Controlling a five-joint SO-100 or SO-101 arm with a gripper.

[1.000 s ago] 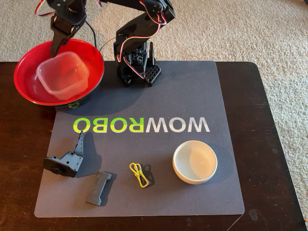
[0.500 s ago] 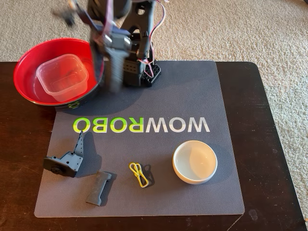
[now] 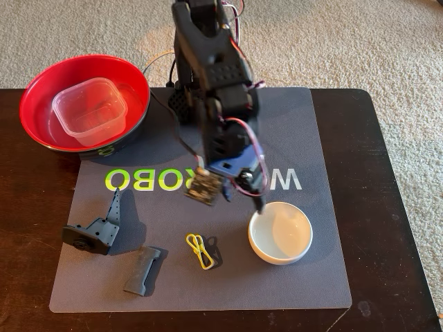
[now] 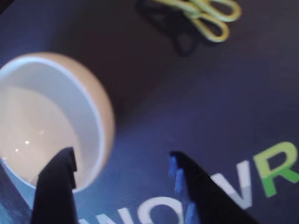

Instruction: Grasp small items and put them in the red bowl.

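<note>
Straddling the glossy cream round dish's (image 4: 70,116) rim, the fingers (image 4: 56,182) stand apart; clear square plastic tub (image 3: 88,111) lies in the red bowl (image 3: 41,90).

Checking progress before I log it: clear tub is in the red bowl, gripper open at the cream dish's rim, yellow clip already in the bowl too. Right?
Not the clip. The fixed view shows the yellow clip on the grey mat, left of the cream dish. Only the clear tub is in the red bowl. The gripper is open at the dish's rim.

- Red bowl (image 3: 41,93): glossy red inside, catching light.
- Clear square plastic tub (image 3: 88,111): see-through, slightly frosted.
- Cream round dish (image 3: 280,233): smooth, soft sheen.
- Grey mat (image 3: 311,277): matt, printed lettering.
- Table (image 3: 387,207): dark polished wood.
- Carpet (image 3: 346,41): rough beige pile.
</note>
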